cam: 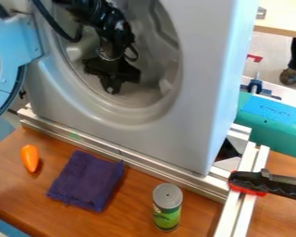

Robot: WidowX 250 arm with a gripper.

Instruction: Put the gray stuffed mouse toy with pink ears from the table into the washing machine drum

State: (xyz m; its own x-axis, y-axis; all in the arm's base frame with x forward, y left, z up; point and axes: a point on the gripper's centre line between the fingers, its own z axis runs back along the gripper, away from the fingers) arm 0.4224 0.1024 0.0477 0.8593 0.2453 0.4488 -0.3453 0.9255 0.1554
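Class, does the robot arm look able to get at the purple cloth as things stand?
Probably not directly: the gripper is inside the drum, and the lower rim stands between it and the cloth.

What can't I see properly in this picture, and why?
Camera view, all of these:
Part of the machine's drum: hidden behind the black arm and its tool.
Round blue door: cut off by the left edge.
Black handle: cut off by the right edge.
Writing on the blue tape: too small and blurry.
Under the purple cloth: covered by the cloth.
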